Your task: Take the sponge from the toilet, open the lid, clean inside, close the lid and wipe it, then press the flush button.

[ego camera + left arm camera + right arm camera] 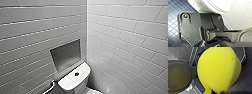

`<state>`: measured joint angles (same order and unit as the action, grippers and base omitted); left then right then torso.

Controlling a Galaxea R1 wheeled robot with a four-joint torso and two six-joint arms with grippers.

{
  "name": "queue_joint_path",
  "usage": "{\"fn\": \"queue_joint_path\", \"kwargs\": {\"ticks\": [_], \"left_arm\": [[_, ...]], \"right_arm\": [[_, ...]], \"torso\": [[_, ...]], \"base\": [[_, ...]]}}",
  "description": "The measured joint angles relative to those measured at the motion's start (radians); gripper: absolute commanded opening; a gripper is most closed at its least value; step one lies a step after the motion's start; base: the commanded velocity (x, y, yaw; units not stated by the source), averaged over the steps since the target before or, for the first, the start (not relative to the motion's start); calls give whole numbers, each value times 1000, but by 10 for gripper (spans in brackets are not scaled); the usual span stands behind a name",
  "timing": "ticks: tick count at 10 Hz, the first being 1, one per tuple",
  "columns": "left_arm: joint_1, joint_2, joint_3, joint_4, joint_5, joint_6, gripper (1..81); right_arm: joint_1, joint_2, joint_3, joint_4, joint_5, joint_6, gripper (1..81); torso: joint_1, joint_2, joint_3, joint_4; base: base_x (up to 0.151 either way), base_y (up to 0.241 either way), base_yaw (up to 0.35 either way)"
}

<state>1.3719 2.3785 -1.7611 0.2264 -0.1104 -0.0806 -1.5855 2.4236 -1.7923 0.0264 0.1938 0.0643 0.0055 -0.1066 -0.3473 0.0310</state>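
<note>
The sponge (219, 69) is showing bright yellow. The toilet (75, 80) is gleaming glossy white, its flush button (76, 74) showing dark. The wall tiles (130, 37) are running pale grey-white in a brick pattern, and the floor (173, 15) is showing a dark blue grid of small squares.

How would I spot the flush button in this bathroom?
Find the corner where the white tiled walls meet; under the grey metal panel set into the left one stands the toilet. The flush button sits in the middle of its flat white tank top: a small round dark spot, the only dark mark on that white surface.
</note>
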Motion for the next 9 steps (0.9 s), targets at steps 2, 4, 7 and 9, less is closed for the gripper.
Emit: {"fn": "queue_joint_path", "kwargs": {"ticks": [2,4,7,9], "left_arm": [[-78,-85,114,-25,11,-2,811],[-162,-170,228,-54,39,-3,811],[-311,-258,356,-103,94,-4,811],[-427,-276,413,-141,154,-4,811]], "right_arm": [[4,-11,15,0,12,1,10],[5,-31,45,0,26,1,10],[20,-46,63,0,47,1,10],[26,-44,66,0,50,1,10]], "torso": [[0,1,-1,0],[0,1,-2,0],[1,1,-54,0],[1,2,-102,0]], "base": [[0,0,0],[0,0,0],[0,0,0],[0,0,0]]}}
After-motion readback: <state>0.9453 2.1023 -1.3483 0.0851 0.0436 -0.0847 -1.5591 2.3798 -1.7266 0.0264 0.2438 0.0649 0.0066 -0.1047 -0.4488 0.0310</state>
